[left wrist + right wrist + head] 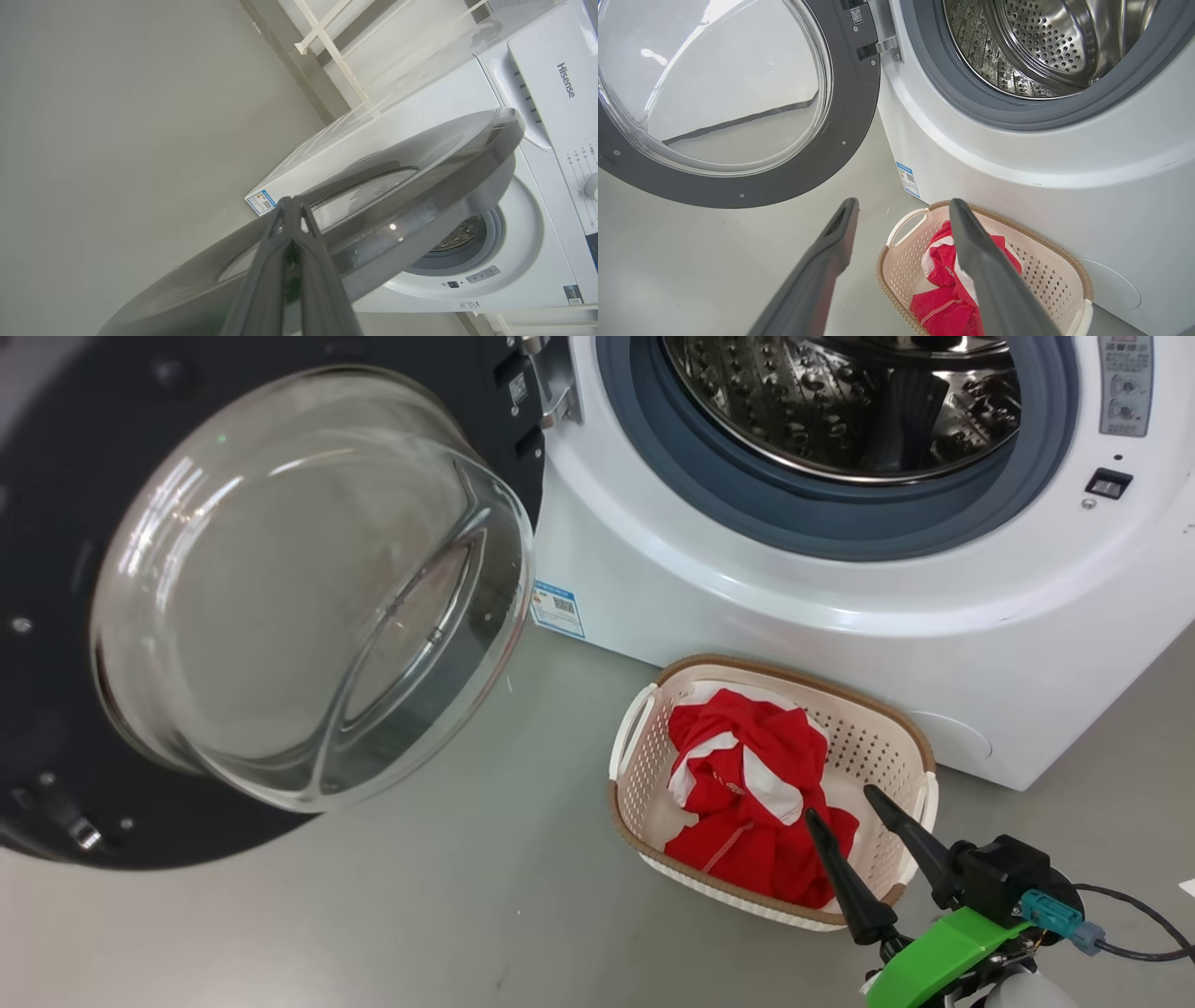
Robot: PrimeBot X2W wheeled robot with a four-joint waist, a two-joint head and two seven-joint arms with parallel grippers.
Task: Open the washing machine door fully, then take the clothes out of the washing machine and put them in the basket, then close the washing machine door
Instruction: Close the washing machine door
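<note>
Right gripper (839, 802), nearest the head camera: jaws apart, holding nothing, poised over the near rim of the basket (794, 677).

Left gripper (292, 210): fingers pressed together, empty, tips at the outer face of the washing machine door (308, 588). Cannot tell whether they touch it.

Key relation: the door stands swung wide on its hinge at the left of the opening, glass bowl facing the room. The left gripper is on its outer side and the right is well apart from it, so the left arm looks better placed to push it shut.

Clothes (747, 784) lie inside the basket, which sits on the floor (373, 915) just beside the front of the washing machine (747, 607). The visible part of the drum (822, 401) is bare.

Count: one door, one basket, one red-and-white heap (garments not separable), two grippers.
</note>
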